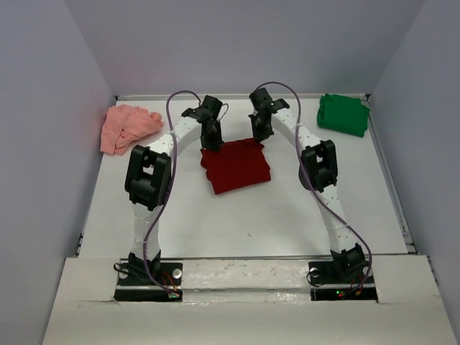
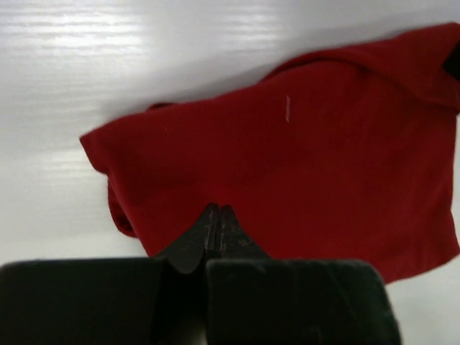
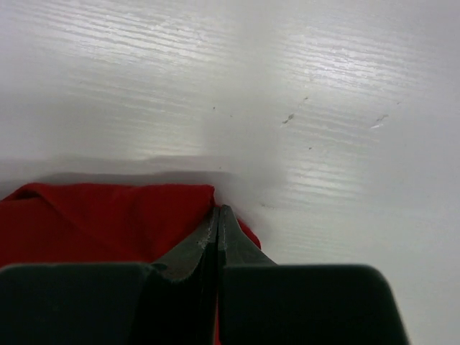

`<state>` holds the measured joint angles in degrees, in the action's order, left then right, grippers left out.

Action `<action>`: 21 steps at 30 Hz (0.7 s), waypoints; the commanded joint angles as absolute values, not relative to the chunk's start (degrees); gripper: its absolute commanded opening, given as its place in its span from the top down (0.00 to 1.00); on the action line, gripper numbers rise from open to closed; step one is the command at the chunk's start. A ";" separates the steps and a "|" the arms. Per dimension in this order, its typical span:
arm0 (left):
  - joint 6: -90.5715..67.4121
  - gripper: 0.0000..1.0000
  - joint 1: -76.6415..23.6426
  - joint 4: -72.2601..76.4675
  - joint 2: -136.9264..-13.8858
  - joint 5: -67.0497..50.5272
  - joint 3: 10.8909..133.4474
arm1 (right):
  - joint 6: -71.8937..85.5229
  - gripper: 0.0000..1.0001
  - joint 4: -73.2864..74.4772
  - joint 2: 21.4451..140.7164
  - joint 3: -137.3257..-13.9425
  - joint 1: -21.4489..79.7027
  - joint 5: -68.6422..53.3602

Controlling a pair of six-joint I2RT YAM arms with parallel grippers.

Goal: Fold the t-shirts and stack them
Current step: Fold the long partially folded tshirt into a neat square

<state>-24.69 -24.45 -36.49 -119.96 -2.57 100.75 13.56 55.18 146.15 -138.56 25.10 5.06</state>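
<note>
1. The white table [image 1: 287, 215] sits in a plain grey-walled booth [image 1: 43, 108], with a raised rail along its back and side edges.
2. At the far left corner, the pale salmon-pink t-shirt [image 1: 128, 127] lies in a loose crumpled heap.
3. The left arm rises from its base, bends at the elbow and reaches forward, wrist tipped down. The left gripper [image 1: 211, 144] is at the red shirt's back left edge, and its fingers [image 2: 208, 230] are pressed fully together over the cloth.
4. The dark red t-shirt [image 1: 236, 165] lies folded into a rough rectangle in the middle of the table, between the two grippers.
5. The right arm mirrors the left. The right gripper [image 1: 259, 136] points down at the shirt's back right corner with its jaws completely closed.
6. The bright green t-shirt [image 1: 343, 113] lies folded at the far right corner, well apart from the arms.
7. Neither wrist view shows plainly whether any red cloth is pinched between the closed tips. The shirt's edges run out of both wrist views.
</note>
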 commanded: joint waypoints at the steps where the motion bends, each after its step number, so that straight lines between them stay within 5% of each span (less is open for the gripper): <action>1: -25.31 1.00 -26.89 -36.21 -111.45 -2.20 97.92 | 11.61 1.00 53.18 147.65 -141.86 24.70 3.95; 21: -30.15 1.00 -32.52 -30.59 -102.74 -4.13 82.18 | 9.32 1.00 53.79 142.66 -144.67 22.50 8.97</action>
<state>-29.28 -32.27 -32.23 -107.39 -4.25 83.79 10.90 54.96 148.11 -141.29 23.44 6.76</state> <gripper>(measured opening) 0.014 0.010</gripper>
